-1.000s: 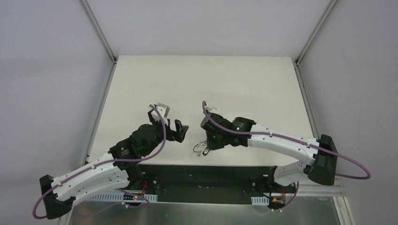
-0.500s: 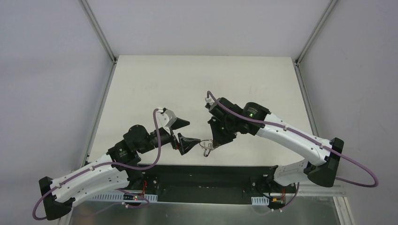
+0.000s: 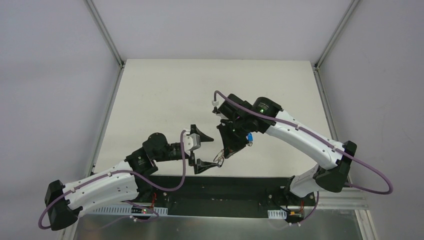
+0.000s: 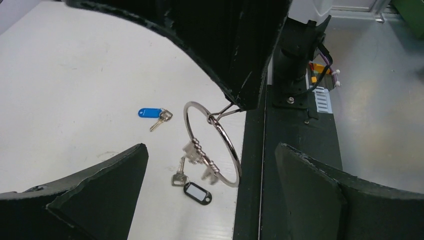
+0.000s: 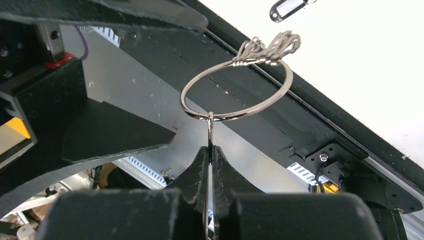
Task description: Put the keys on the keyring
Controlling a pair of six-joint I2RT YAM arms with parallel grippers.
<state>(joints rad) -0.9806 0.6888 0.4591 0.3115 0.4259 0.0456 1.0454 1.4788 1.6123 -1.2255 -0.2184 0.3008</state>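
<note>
The overhead shot has the right gripper (image 3: 224, 153) angled down near the table's front edge. The left gripper (image 3: 214, 152) is just beside it, spread wide and holding nothing. The keyring (image 3: 218, 159) is only a glint between them from up there.

The right wrist camera makes it clear: those fingers are pinched tight on the small metal piece (image 5: 210, 131), and the ring hangs off it in the air, clear of the surface.

The left wrist view shows what neither of the others does. The blue key (image 4: 150, 113) and the black key (image 4: 196, 192) both lie on the white table (image 4: 75, 75), off the ring. The blue one is farther out, and the black one is low in the view, just beneath the ring. From overhead there's just a speck of blue beside the right arm, and I can't pick out the black one there.
</note>
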